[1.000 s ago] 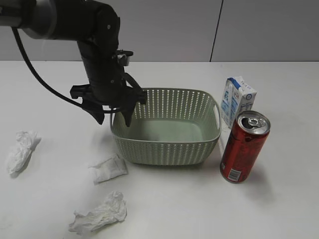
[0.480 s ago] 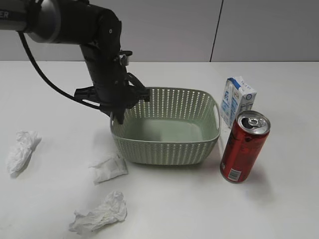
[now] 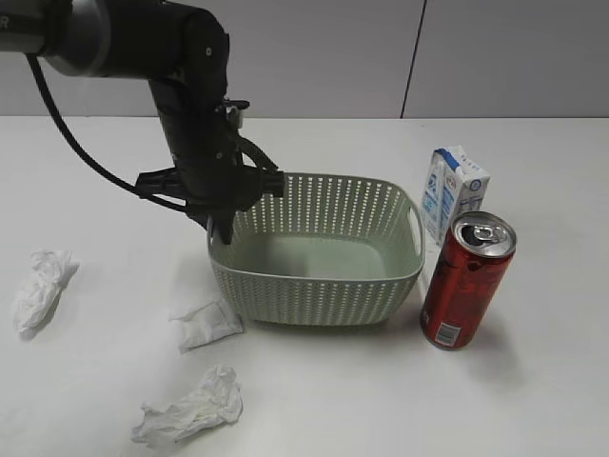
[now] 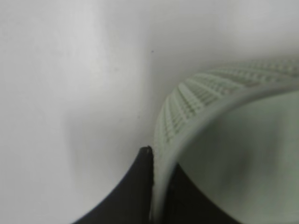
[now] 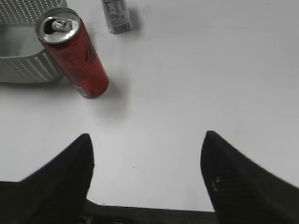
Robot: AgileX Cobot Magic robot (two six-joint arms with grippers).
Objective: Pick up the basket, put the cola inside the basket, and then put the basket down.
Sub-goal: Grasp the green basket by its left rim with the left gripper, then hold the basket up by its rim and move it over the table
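Observation:
The pale sage-green basket point(image 3: 319, 286) sits mid-table. My left gripper point(image 3: 225, 217) is shut on the basket's left rim, one finger outside and one inside; the left wrist view shows the rim point(image 4: 177, 112) pinched between the dark fingers point(image 4: 159, 168). The red cola can point(image 3: 466, 280) stands upright just right of the basket. It also shows in the right wrist view point(image 5: 72, 53), beside the basket's corner point(image 5: 28, 70). My right gripper point(image 5: 147, 140) is open and empty over bare table, apart from the can, and is out of the exterior view.
A white-and-blue carton point(image 3: 454, 192) stands behind the cola and shows at the top of the right wrist view point(image 5: 117, 16). Three crumpled white papers point(image 3: 204, 322) lie left and in front of the basket: far left point(image 3: 40, 288), near the basket, front point(image 3: 187, 409).
My left gripper closed on the basket's left rim; the basket shifted a little. The cola and carton have not moved.

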